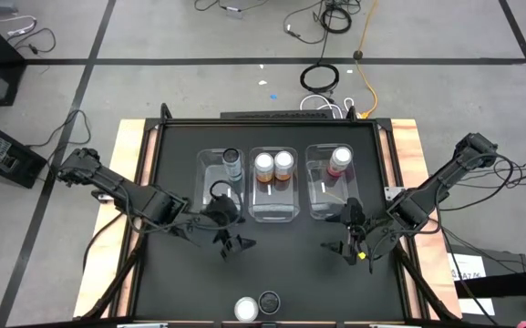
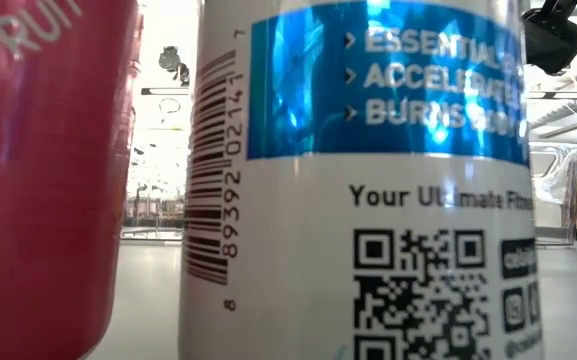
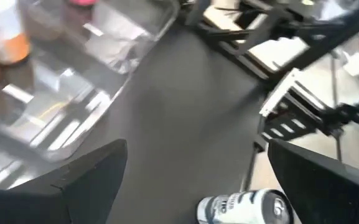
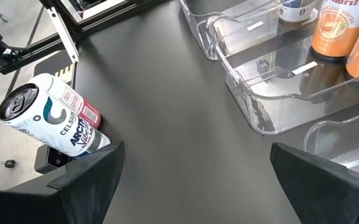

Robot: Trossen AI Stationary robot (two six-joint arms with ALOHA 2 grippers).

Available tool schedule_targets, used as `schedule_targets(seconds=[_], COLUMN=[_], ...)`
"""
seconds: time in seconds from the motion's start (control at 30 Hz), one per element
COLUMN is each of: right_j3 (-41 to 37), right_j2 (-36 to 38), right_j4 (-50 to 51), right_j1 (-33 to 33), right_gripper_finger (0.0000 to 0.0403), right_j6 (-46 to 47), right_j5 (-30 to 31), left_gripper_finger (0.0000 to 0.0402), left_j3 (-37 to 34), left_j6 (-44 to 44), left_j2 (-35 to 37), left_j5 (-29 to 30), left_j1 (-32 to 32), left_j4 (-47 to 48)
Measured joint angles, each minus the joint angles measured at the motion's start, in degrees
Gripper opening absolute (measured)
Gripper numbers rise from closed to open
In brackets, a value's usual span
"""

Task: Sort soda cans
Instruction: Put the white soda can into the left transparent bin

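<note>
Altogether six soda cans show from above. Three clear bins stand in a row on the black table (image 1: pixel 171 182). The left bin (image 1: pixel 206 182) holds one white-and-blue can with a dark top at its far end. The middle bin (image 1: pixel 273 208) holds the two orange cans (image 1: pixel 263 167) and (image 1: pixel 283 164), side by side and upright. The right bin (image 1: pixel 322 205) holds one pink can (image 1: pixel 339 160), also at the far end.

Two cans remain outside the bins, at the table's near edge and just beside each other: one with a pale top (image 1: pixel 246 309) and one with a dark top (image 1: pixel 268 302). The low view is filled by these two, the pink side on its left and the white-and-blue label at centre.

Both arms reach in from the table's sides, bent at the elbow, with their wrists high over the bare mat in front of the bins. The left gripper (image 1: pixel 231 239) sits just before the left bin, jaws spread wide with nothing between them. The right gripper (image 1: pixel 352 244) sits just before the right bin, jaws likewise wide and empty. In the right wrist view the two loose cans appear beyond the fingers (image 4: pixel 86 180), well apart from them.
</note>
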State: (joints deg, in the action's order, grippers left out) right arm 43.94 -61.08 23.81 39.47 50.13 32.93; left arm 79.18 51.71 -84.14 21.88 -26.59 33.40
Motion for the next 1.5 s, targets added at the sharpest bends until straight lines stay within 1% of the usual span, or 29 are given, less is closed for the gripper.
schedule_targets(seconds=[0.37,0.5,0.57,0.67,0.77,0.87,0.97,1.1,1.2,1.37,1.5], right_j3=[0.0,0.0,0.0,0.0,0.0,0.0,0.0,0.0,0.0,0.0,0.0], right_j2=[0.0,0.0,0.0,-0.01,0.0,0.0,0.0,-0.02,-0.01,0.0,0.0], right_j4=[-0.02,-0.02,0.0,0.0,0.02,0.09,0.24,0.49,1.3,2.31,2.43], right_j1=[0.0,0.01,0.01,0.01,0.01,-0.01,0.01,-0.01,0.0,-0.01,0.0], right_gripper_finger=[0.0394,0.0394,0.0394,0.0394,0.0394,0.0394,0.0394,0.0394,0.0394,0.0394,0.0394], right_j6=[0.04,0.09,0.09,-0.05,-0.13,-0.17,-0.2,-0.22,-0.23,-0.24,-0.26], right_j5=[0.02,0.02,0.02,0.02,0.02,0.02,0.02,0.02,0.0,0.0,0.0], left_gripper_finger=[0.0396,0.0396,0.0396,0.0396,0.0396,0.0396,0.0396,0.0396,0.0396,0.0396,0.0396], left_j3=[0.0,0.15,1.66,5.31,11.11,17.85,24.75,31.63,35.38,40.41,41.81], left_j6=[-7.48,-7.64,-7.66,-7.86,-10.72,-13.08,-13.3,-13.26,-13.2,-13.13,-13.1], left_j2=[0.0,-0.32,-1.51,-4.63,-8.64,-12.9,-17.04,-21.82,-25.09,-29.68,-31.95], left_j5=[-6.41,-6.86,-6.86,-6.88,-6.88,-6.86,-6.86,-6.94,-8.45,-9.76,-10.24], left_j1=[0.0,-0.02,-0.07,-0.07,-0.07,-0.07,-0.07,-0.12,-0.36,-1.44,-1.89], left_j4=[-6.35,-9.19,-7.95,-5.33,-1.65,4.53,10.84,17.45,20.38,20.66,20.9])
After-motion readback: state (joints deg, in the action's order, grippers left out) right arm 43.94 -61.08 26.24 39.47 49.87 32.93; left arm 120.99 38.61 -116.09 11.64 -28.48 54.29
